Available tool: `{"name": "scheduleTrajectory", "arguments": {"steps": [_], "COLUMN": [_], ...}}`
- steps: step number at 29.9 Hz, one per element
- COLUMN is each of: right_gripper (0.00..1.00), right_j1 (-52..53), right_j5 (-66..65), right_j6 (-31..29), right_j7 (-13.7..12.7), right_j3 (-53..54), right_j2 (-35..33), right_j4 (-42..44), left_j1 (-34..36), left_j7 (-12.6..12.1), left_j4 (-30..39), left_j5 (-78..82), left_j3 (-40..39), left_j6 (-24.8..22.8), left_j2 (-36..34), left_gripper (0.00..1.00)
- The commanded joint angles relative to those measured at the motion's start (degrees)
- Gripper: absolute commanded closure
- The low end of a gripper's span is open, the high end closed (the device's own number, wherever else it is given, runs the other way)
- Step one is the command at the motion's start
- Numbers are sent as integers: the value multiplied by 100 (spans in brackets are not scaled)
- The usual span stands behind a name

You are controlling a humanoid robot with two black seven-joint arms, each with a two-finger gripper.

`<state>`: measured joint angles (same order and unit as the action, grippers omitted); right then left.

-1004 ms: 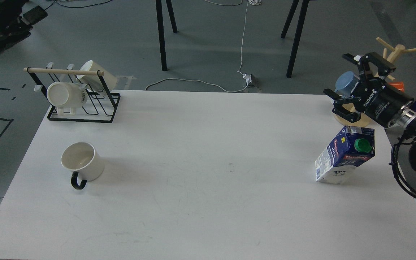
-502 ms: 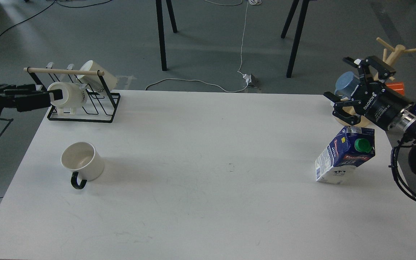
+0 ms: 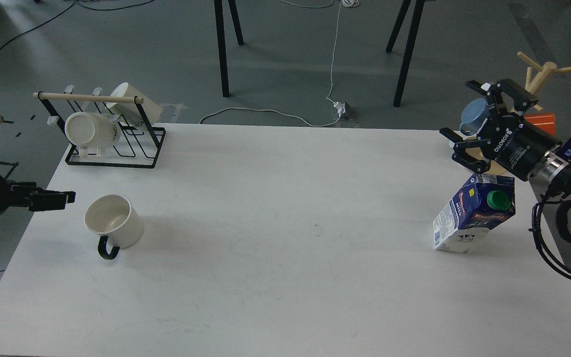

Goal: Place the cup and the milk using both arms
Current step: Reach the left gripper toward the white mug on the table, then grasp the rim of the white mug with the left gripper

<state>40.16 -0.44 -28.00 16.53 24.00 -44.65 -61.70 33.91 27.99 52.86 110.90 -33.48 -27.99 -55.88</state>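
You have one white cup [image 3: 113, 226] standing upright at the table's [image 3: 285, 277] left side and one milk carton [image 3: 474, 212] at the right. Two more mugs [image 3: 112, 119] lie in the wire rack [image 3: 112, 130] behind. Your left gripper [image 3: 62, 197] sits just left of the cup, seen edge-on, so you cannot tell its spread. Your right gripper [image 3: 464, 116] hangs wide apart above the carton, part-hiding a blue cup [image 3: 472, 115].

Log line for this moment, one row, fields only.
left gripper: beside cup, apart, jaw state unclear | right gripper: open, above milk carton, holding nothing | cup, carton: upright on table
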Motion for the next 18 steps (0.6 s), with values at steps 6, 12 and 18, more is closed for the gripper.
{"name": "scheduleTrajectory", "arguments": {"steps": [6,12,18], "right_gripper": [0,0,0], "right_j1": [0,0,0], "right_j5": [0,0,0], "right_j6": [0,0,0], "right_j7": [-1,-1,-1], "right_j3": [-27,-18,-10], "right_j2": [-8,-8,-8], "right_j4": [1,1,1], "left_j1": [20,19,37], "left_j7": [1,1,1], "left_j4": [-179,-609,-724], "left_j5": [10,19,10], "left_j3": [52,61,236], "left_j6": [-1,-1,-1], "left_j2": [437,823,921], "left_gripper": [1,1,2]}}
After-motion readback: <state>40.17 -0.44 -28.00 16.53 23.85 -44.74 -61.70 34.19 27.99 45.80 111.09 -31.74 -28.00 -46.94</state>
